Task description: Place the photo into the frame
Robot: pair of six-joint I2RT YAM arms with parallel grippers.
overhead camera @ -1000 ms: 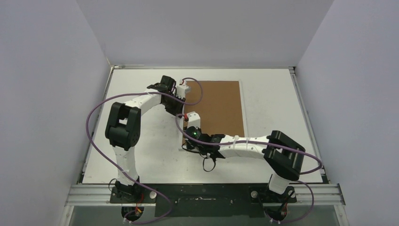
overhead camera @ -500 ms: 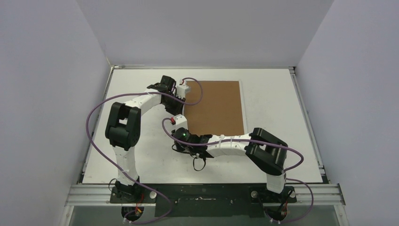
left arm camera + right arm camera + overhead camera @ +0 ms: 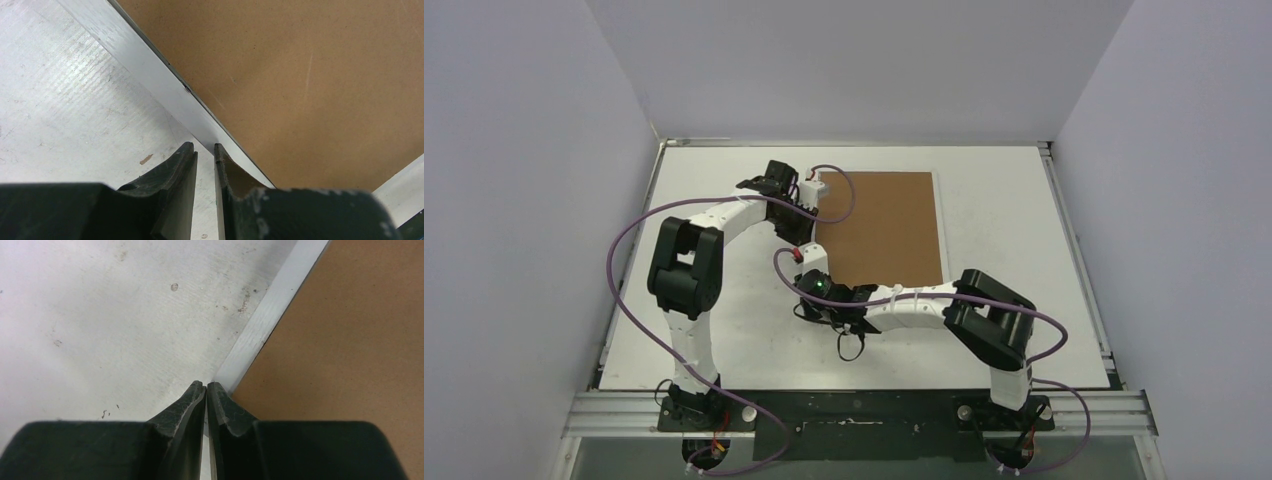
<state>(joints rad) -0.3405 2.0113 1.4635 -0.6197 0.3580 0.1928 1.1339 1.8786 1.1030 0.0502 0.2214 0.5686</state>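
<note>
Thin white rectangular picture frame lies face-down, brown cardboard backing board on it; photo hidden. Left gripper slightly open at rim; right gripper closed at rim. Likely light, stiff, slick: take edges.

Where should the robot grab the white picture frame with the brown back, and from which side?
Probably its thin left rim, coming from the left with claw tips down. The white rectangular picture frame lies flat on the white table, brown cardboard backing board up, so only that narrow edge can be pinched. The left claw and right claw are both at it.
</note>
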